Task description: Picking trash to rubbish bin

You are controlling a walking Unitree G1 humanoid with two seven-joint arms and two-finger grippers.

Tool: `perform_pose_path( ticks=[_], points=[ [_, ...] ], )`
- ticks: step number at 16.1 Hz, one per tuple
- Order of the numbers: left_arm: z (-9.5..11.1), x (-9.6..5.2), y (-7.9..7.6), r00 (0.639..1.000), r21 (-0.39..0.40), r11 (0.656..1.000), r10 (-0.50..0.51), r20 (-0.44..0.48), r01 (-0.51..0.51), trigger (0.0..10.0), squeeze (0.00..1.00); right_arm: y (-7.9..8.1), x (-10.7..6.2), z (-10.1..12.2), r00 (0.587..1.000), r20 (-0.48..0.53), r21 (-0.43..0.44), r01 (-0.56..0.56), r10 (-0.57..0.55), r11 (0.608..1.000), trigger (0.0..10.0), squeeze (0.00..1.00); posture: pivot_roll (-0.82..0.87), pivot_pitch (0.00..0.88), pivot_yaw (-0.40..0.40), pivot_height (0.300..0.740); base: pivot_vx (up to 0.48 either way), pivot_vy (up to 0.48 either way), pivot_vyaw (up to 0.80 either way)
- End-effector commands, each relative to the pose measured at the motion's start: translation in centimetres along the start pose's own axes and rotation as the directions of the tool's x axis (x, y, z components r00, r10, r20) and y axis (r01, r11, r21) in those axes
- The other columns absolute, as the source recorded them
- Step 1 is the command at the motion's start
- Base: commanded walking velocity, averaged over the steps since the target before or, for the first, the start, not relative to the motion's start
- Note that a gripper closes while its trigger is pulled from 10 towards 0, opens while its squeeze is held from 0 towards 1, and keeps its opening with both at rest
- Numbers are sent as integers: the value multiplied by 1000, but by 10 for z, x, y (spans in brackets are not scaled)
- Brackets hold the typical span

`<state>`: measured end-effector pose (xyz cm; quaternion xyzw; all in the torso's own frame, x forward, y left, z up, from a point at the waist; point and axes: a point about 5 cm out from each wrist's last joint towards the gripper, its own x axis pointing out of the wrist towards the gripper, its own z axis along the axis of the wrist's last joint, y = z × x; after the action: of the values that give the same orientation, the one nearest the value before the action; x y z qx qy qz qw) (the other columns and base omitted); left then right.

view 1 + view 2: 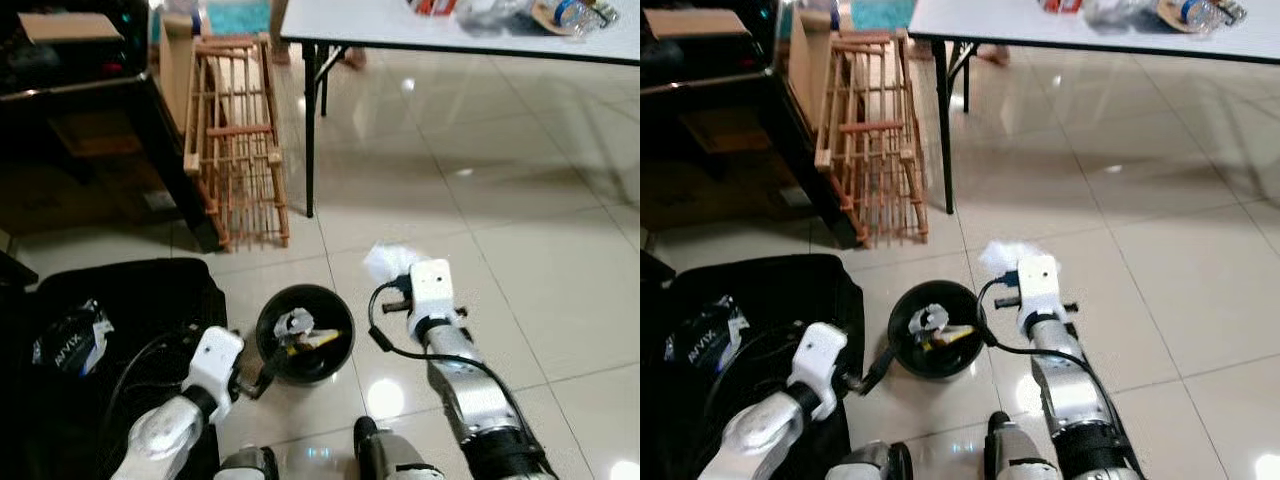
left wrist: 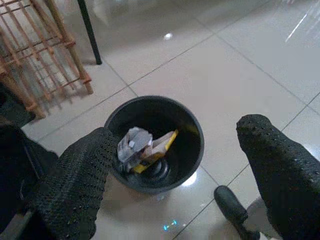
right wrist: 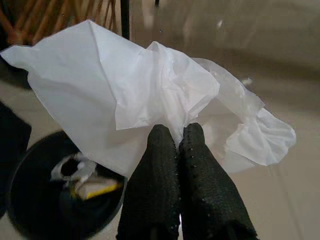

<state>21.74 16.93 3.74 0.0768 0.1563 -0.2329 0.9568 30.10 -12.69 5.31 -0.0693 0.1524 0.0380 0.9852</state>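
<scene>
One crumpled white plastic bag point(image 3: 150, 95) is pinched in my right claw point(image 3: 177, 137), just beside the black bin point(image 1: 304, 333). Feather-light, floppy, slippery; I'd keep hold of this bunched fold. Left claw point(image 2: 175, 165) gapes empty above the bin.

Open left end effector point(image 2: 175, 185) above black bin point(image 2: 192, 155) holding crumpled trash point(image 2: 142, 147).

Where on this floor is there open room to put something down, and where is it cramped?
Bare tile spreads to the right of the black bin, from the right gripper and its white tissue out under the white table. It is crowded on the left: black bag, wooden rack, dark cabinet.
</scene>
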Motion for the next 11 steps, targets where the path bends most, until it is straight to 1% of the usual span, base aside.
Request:
perform_pose_path(
  ticks=[1,3,5,7,9,11],
  points=[
    [0,-6,1,1000,1,1000,-4,-1,4,10000,0,2,0,-7,1000,-25,24,-8,9,1000,10000,0,118,316,14,740,0,0,0],
    [2,-15,4,1000,12,1000,-7,-2,7,10000,0,10,3,-16,997,-67,35,-39,42,999,10000,0,136,322,10,740,0,0,0],
    [-1,-26,10,1000,21,1000,15,-23,-14,10000,0,18,6,-23,991,-101,23,-83,84,996,10000,0,172,342,6,740,0,0,0],
    [-1,-33,7,999,14,1000,19,-28,-18,10000,0,22,9,-27,986,-126,12,-105,105,994,10000,0,186,353,7,740,0,0,0],
    [0,-38,3,999,12,1000,12,-33,-12,10000,0,22,12,-27,986,-131,12,-106,107,994,10000,0,203,375,10,740,0,0,0],
    [2,-48,1,999,9,1000,7,-43,-7,10000,0,22,18,-24,984,-135,16,-114,115,993,10000,0,217,402,14,740,0,0,0]
  ],
)
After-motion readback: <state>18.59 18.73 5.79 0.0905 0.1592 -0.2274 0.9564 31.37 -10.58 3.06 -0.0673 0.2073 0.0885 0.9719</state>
